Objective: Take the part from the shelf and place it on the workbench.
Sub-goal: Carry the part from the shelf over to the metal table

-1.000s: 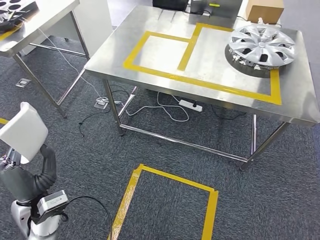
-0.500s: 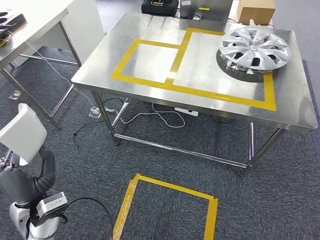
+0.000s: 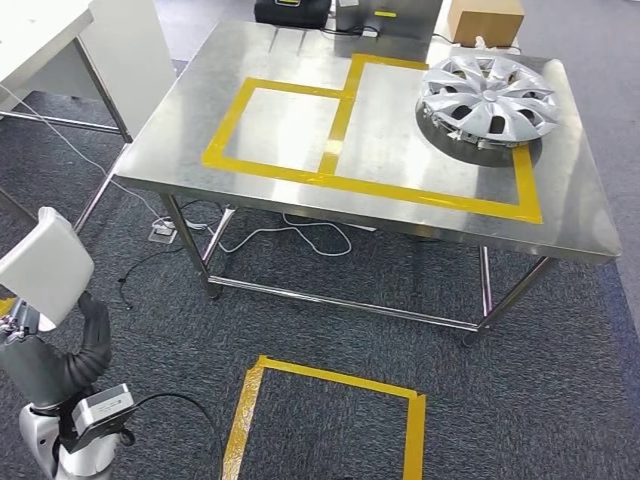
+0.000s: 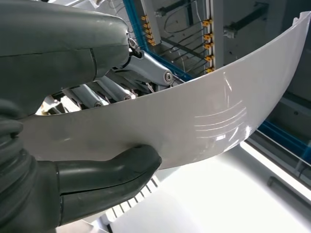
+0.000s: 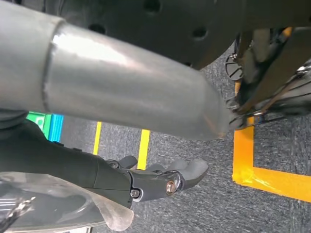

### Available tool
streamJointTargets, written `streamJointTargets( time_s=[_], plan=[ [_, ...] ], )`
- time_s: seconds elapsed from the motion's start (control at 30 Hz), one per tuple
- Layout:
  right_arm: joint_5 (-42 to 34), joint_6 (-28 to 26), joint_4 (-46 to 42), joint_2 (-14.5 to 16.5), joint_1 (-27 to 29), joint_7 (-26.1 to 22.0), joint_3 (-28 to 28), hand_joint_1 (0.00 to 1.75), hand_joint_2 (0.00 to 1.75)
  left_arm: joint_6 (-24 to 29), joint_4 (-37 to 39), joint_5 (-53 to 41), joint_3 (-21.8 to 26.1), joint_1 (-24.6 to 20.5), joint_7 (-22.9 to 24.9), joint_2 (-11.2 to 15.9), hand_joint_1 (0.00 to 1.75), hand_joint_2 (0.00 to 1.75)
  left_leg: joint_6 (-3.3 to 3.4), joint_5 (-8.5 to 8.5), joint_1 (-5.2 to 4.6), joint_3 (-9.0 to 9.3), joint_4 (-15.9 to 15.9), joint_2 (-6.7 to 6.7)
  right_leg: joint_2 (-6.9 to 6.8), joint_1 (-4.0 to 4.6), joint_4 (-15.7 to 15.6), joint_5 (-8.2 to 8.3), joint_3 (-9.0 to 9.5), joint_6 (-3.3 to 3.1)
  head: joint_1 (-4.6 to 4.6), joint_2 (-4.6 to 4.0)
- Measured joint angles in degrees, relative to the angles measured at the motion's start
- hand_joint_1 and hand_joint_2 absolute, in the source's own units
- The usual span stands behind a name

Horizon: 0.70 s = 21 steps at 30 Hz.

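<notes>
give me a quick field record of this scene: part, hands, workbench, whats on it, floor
part: white curved panel, held off the floor, short of the workbench
left hand: grips the panel, thumb on one face, fingers on the other
right hand: hangs over the carpet, holds nothing, fingers a little apart
workbench: steel table ahead, yellow tape outlines on top
on workbench: silver wheel cover at the right, cardboard box behind it
floor: dark carpet, yellow tape rectangle before the table, white cable under it
</notes>
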Motion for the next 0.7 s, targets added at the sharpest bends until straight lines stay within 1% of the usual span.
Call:
streamJointTargets(
  time_s=[0.03, 0.07, 0.1, 0.13, 0.17, 0.23, 0.27, 0.3, 0.33, 0.37, 0.4, 0.43, 0.47, 0.5, 0.53, 0.57, 0.6, 0.63, 0.67, 0.7],
  plan=[
    [0.04, 0.0, 0.0, 0.0, 0.04, 0.01, -0.01, 0.0, 0.0, 0.0, 0.0, 0.0, -0.01, -0.01, 0.0, 0.0, 1.75, 1.75, 0.0, -0.2, -0.03, 0.29, 0.0, 0.15, -0.06, 0.01, -1.08, 1.09, 0.25, -0.06, 0.01, 0.0],
    [0.05, 0.0, 0.0, 0.0, 0.04, 0.01, -0.01, 0.0, 0.0, 0.0, 0.0, 0.0, -0.01, -0.01, 0.0, 0.0, 1.75, 1.75, -0.01, -0.28, -0.04, 0.4, 0.0, 0.21, -0.09, 0.02, -1.6, 1.54, 0.42, -0.09, 0.02, 0.0],
    [0.07, 0.0, 0.0, 0.0, 0.04, 0.01, -0.02, 0.0, 0.0, 0.0, 0.0, -0.01, -0.01, -0.01, 0.0, 0.0, 1.75, 1.75, -0.01, -0.3, -0.04, 0.43, 0.0, 0.22, -0.1, 0.02, -1.74, 1.64, 0.46, -0.09, 0.02, 0.0],
    [0.1, 0.0, 0.0, 0.0, 0.04, 0.01, -0.02, 0.0, 0.0, 0.0, 0.0, -0.01, -0.01, -0.02, 0.0, 0.0, 1.75, 1.75, -0.01, -0.4, -0.05, 0.59, 0.0, 0.3, -0.17, 0.04, -2.61, 2.26, 0.77, -0.17, 0.02, 0.0],
    [0.17, 0.01, 0.0, -0.01, 0.01, 0.01, -0.04, 0.0, 0.0, 0.01, 0.0, -0.08, -0.01, -0.09, 0.0, 0.0, 1.75, 1.75, -0.2, -0.84, -0.17, 1.03, 0.0, 0.53, -0.77, 0.26, -5.29, 3.52, 2.03, -0.47, -0.04, 0.0],
    [0.31, 0.04, 0.0, -0.02, -0.09, 0.13, -0.18, 0.0, 0.0, 0.01, 0.01, -0.27, -0.05, -0.34, 0.0, -0.02, 1.75, 1.75, -0.89, -1.8, -0.32, 2.13, -0.22, 1.21, -1.64, 0.78, -10.84, 5.66, 4.65, -1.25, -0.24, 0.0],
    [0.37, 0.07, 0.0, -0.02, -0.11, 0.23, -0.27, 0.0, 0.0, 0.01, 0.02, -0.36, -0.09, -0.5, 0.0, -0.03, 1.75, 1.75, -1.38, -2.28, -0.41, 2.68, -0.37, 1.46, -1.95, 0.88, -13.04, 6.18, 5.88, -1.67, -0.32, 0.01],
    [0.4, 0.13, 0.0, -0.02, -0.09, 0.34, -0.36, 0.0, 0.0, 0.0, 0.02, -0.4, -0.11, -0.62, 0.0, -0.03, 1.75, 1.75, -1.77, -2.52, -0.34, 2.94, -0.26, 1.19, -1.69, 0.74, -13.55, 6.08, 6.3, -1.89, -0.41, 0.01],
    [0.45, 0.2, 0.0, -0.02, -0.08, 0.43, -0.4, 0.0, 0.0, 0.01, 0.02, -0.42, -0.13, -0.73, 0.0, -0.03, 1.75, 1.75, -2.11, -3.06, -0.27, 2.75, 0.61, 0.62, -1.56, 0.54, -13.95, 6.05, 6.74, -2.14, -0.53, 0.01],
    [0.49, 0.33, 0.0, -0.02, -0.13, 0.57, -0.43, 0.0, 0.0, 0.01, 0.02, -0.42, -0.14, -0.81, 0.0, 0.01, 1.75, 1.75, -2.45, -4.01, -0.16, 1.94, 2.59, -0.1, -1.42, 0.32, -14.32, 6.01, 7.23, -2.37, -0.67, 0.01],
    [0.52, 0.47, 0.0, -0.02, -0.21, 0.71, -0.44, 0.0, 0.0, 0.01, 0.03, -0.43, -0.14, -0.84, 0.0, 0.05, 1.75, 1.75, -2.73, -5.3, 0.03, 0.35, 5.77, -0.78, -1.26, 0.24, -14.48, 5.85, 7.6, -2.6, -0.81, 0.0],
    [0.54, 0.63, 0.0, -0.02, -0.31, 0.85, -0.45, 0.0, 0.0, 0.01, 0.08, -0.42, -0.14, -0.83, 0.0, 0.12, 1.75, 1.75, -2.96, -6.72, 0.22, -1.84, 9.61, -1.1, -1.07, 0.2, -14.53, 5.6, 7.9, -2.8, -0.9, 0.0],
    [0.55, 0.79, 0.0, -0.02, -0.38, 0.97, -0.46, 0.0, 0.0, 0.0, 0.13, -0.42, -0.14, -0.79, 0.0, 0.2, 1.75, 1.75, -3.16, -7.69, 0.41, -4.03, 13.09, -1.2, -0.83, 0.18, -14.52, 5.34, 8.23, -2.88, -0.9, 0.0],
    [0.55, 0.89, 0.0, -0.02, -0.38, 1.07, -0.47, 0.0, 0.0, 0.0, 0.17, -0.4, -0.14, -0.75, 0.0, 0.27, 1.75, 1.75, -3.33, -7.7, 0.59, -5.64, 15.2, -1.22, -0.56, 0.14, -14.52, 5.02, 8.62, -2.87, -0.92, 0.0],
    [0.56, 0.96, 0.0, -0.02, -0.35, 1.13, -0.49, 0.0, 0.0, 0.0, 0.21, -0.4, -0.14, -0.75, 0.0, 0.33, 1.75, 1.75, -3.46, -6.46, 0.76, -6.3, 15.2, -1.22, -0.29, 0.08, -14.51, 4.68, 9.12, -2.76, -0.94, 0.0],
    [0.56, 0.99, 0.0, -0.02, -0.31, 1.17, -0.5, 0.0, 0.0, 0.0, 0.22, -0.39, -0.14, -0.76, 0.0, 0.37, 1.75, 1.75, -3.57, -4.15, 0.91, -5.9, 13.06, -1.22, -0.03, -0.01, -14.49, 4.3, 9.69, -2.58, -0.93, 0.0],
    [0.56, 1.03, 0.0, -0.02, -0.27, 1.21, -0.51, 0.0, 0.0, 0.0, 0.22, -0.38, -0.14, -0.77, 0.0, 0.4, 1.75, 1.75, -3.66, -1.3, 1.07, -4.74, 9.38, -1.23, 0.19, -0.1, -14.49, 3.87, 10.3, -2.34, -0.96, 0.0],
    [0.57, 1.06, 0.0, -0.03, -0.25, 1.21, -0.52, 0.0, 0.0, -0.01, 0.25, -0.37, -0.14, -0.81, 0.0, 0.43, 1.75, 1.75, -3.68, 0.67, 1.13, -3.46, 5.94, -1.3, 0.36, -0.11, -14.47, 3.42, 10.63, -2.0, -0.98, -0.01],
    [0.57, 1.09, 0.0, -0.04, -0.31, 1.21, -0.53, 0.0, 0.0, -0.01, 0.27, -0.34, -0.14, -0.87, 0.0, 0.44, 1.75, 1.75, -3.53, 1.73, 1.16, -2.34, 3.04, -1.39, 0.54, -0.06, -14.41, 3.03, 10.77, -1.59, -1.08, -0.01],
    [0.6, 1.11, 0.0, -0.05, -0.38, 1.21, -0.54, 0.0, 0.0, -0.02, 0.31, -0.33, -0.15, -0.91, 0.0, 0.44, 1.75, 1.75, -3.29, 1.96, 1.13, -1.71, 1.35, -1.47, 0.64, 0.0, -14.45, 2.76, 10.73, -1.17, -1.01, -0.01]
  ],
)
